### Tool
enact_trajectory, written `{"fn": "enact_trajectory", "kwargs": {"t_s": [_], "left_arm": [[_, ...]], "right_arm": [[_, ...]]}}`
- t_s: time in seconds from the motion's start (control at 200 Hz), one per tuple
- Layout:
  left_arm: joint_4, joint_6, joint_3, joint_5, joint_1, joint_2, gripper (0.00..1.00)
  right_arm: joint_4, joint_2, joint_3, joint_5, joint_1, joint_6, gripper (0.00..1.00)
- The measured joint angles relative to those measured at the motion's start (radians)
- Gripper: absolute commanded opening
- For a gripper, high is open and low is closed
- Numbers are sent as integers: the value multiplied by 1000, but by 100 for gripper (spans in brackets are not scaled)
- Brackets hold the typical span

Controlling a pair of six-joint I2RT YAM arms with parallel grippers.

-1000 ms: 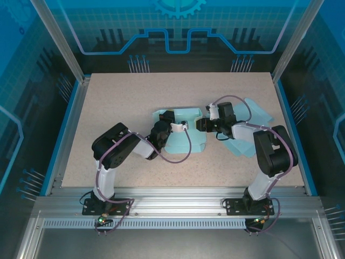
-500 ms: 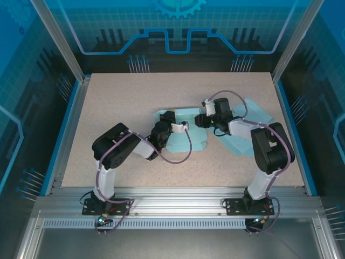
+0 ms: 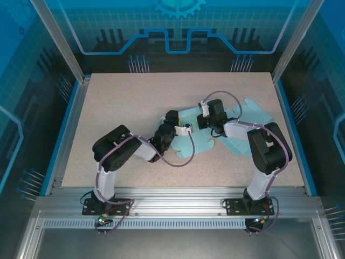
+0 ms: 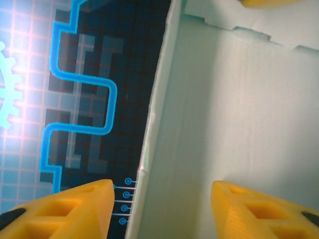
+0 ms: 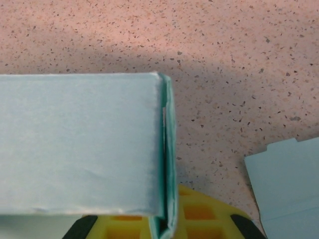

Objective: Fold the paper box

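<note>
The pale teal paper box (image 3: 186, 139) lies partly folded in the middle of the table. My left gripper (image 3: 171, 120) is at its far left corner. In the left wrist view it (image 4: 162, 209) stands open, and an upright panel of the box (image 4: 239, 109) runs edge-on between the two yellow fingers (image 4: 65, 209) without being pinched. My right gripper (image 3: 200, 121) is at the box's far right side. In the right wrist view it (image 5: 167, 230) is shut on the box's doubled side wall (image 5: 169, 164), beside a broad folded panel (image 5: 79, 144).
Several flat teal box blanks (image 3: 253, 116) lie to the right of the box, one corner of them (image 5: 289, 184) near my right gripper. The speckled table (image 3: 118, 102) is bordered by a blue rim and glass walls.
The left gripper has opened and shifted slightly to the right. The right gripper has moved slightly toward the far side and closed on the box wall. The box has turned and lifted slightly.
</note>
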Motion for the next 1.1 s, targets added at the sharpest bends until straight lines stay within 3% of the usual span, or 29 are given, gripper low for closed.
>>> {"fn": "enact_trajectory", "kwargs": {"t_s": [0.18,0.38,0.56,0.88,1.101], "left_arm": [[-48,-85,0,-33,-18,-84,99],[-184,-254,-9,-70,-73,-272,99],[-420,-507,-6,-63,-116,-523,99],[-728,-872,-11,-87,-111,-845,99],[-961,-1150,-14,-105,-35,-1086,99]], "right_arm": [[1,0,0,39,6,-11,1],[-8,-7,0,75,10,-29,0],[-39,-81,-5,112,10,-41,0],[-63,-156,-13,116,7,-56,0],[-8,-240,-135,121,6,-55,0]]}}
